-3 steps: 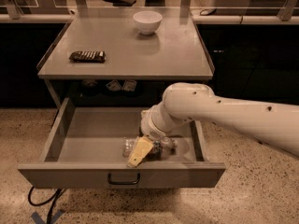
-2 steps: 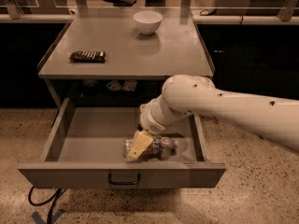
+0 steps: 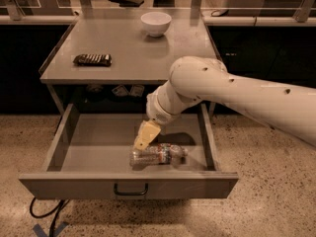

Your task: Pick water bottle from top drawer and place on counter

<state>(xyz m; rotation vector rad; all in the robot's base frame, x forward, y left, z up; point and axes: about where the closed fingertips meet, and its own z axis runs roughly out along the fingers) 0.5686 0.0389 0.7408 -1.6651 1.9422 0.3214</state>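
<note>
Since the earlier frames the claw (image 3: 143, 138) has risen a little inside the drawer (image 3: 84, 149), and the arm's (image 3: 237, 93) pale elbow now stands higher, in front of the worktop (image 3: 133, 48) edge. The bottle (image 3: 158, 155) has stayed lying on its side on the drawer floor.

The claw points down and to the left, its yellowish tip just above the bottle's left end. I cannot tell whether it touches the bottle, but it is spread wide open. Nothing is seen lifted in it.

The bottle lies directly below the claw and stretches off to its right, close behind the front panel. The drawer is pulled fully out, and its handle (image 3: 130, 190) sits below and in front of the claw.

Above and behind the claw is the worktop. A snack bar (image 3: 92, 59) lies there up and to the claw's left, and a white bowl (image 3: 156, 22) stands well behind, near the far edge.
</note>
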